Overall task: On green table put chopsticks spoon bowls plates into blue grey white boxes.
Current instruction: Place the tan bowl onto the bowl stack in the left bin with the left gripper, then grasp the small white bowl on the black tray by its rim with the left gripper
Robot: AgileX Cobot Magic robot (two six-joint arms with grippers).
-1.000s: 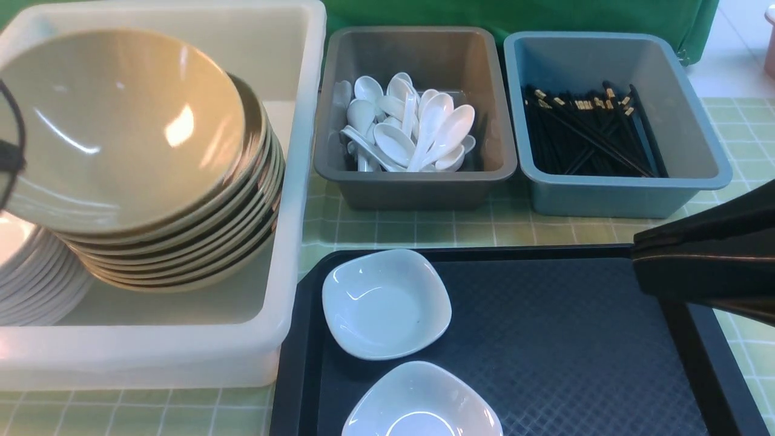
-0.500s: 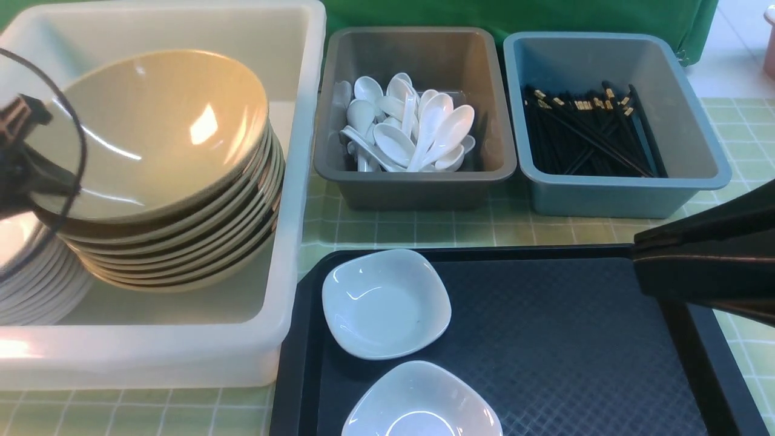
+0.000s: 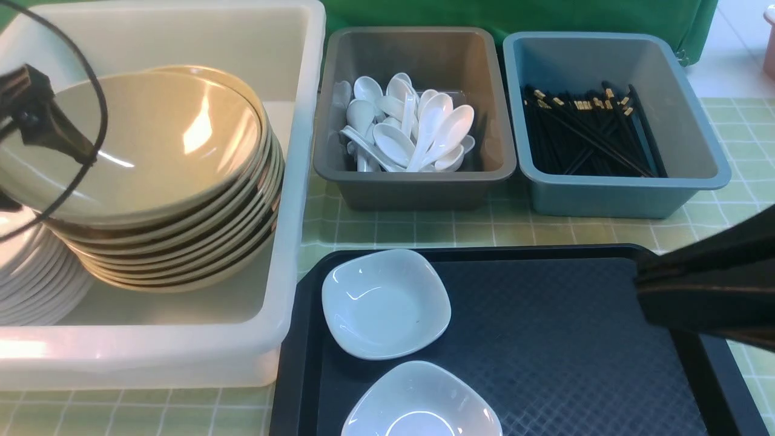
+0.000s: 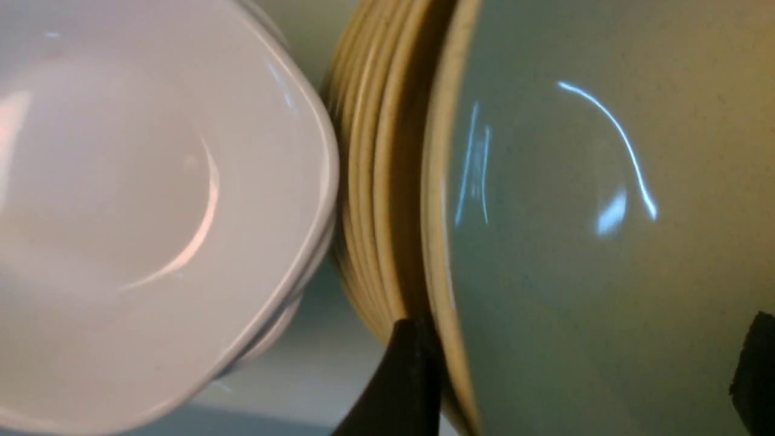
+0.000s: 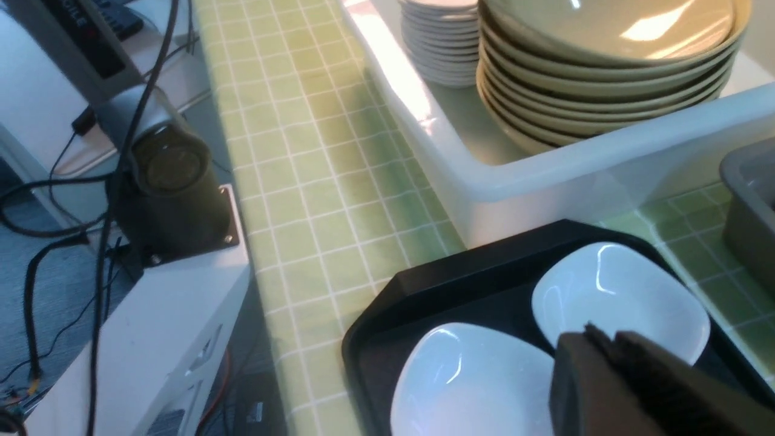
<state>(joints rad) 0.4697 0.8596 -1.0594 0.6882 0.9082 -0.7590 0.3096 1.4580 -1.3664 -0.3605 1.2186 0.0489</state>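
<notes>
Up close, two plates (image 3: 385, 303) sat on the tray (image 3: 575, 351), with the right claw (image 3: 642, 281) clenched empty above it. Further back, the left claw (image 4: 584, 327) gaped wide astride the top bowl (image 3: 139, 145), nested on its stack inside the white box (image 3: 296, 181) to save room.

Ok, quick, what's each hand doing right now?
Left hand: open, over the top bowl, holding nothing.
Right hand: closed, empty.

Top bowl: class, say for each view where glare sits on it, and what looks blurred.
Front view: a warm glare patch inside the bowl. Left wrist view: thin white streaks on it, the plate beside it soft. Right wrist view: a bright patch on it, the right gripper blurred up close.
</notes>
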